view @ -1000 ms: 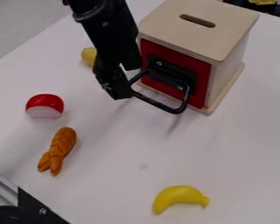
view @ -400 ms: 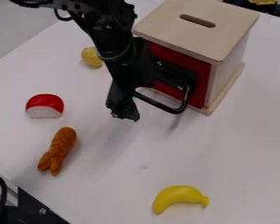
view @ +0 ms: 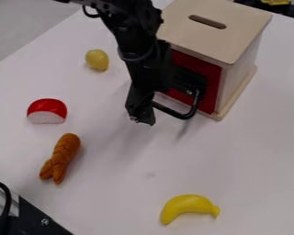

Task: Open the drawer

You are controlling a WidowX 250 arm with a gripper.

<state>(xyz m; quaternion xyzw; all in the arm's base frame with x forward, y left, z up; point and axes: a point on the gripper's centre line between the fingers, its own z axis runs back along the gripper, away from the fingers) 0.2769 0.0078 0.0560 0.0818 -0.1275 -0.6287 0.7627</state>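
- Black bracket (view: 36, 216): at the table's corner, far below and left of the wooden box.
- Red-and-white toy piece (view: 47, 111): left of the box, well apart from it.
- Braided toy bread (view: 62, 156): below and left of the box, lying at a slant.
- Yellow toy lemon (view: 97, 60): left of the box, nearer than the red-and-white piece.
- Gripper (view: 142, 118): just left of the box's red front, pointing down, by the handle's left end; I cannot tell whether it is spread or pressed together, or whether it touches the handle.
- Black handle (view: 185, 116): sticking out from the box's front.
- Toy banana (view: 189, 208): well below the box.
- Drawer (view: 205, 64): in the box, its red front closed.
- Wooden box (view: 235, 30): upright, slotted top.
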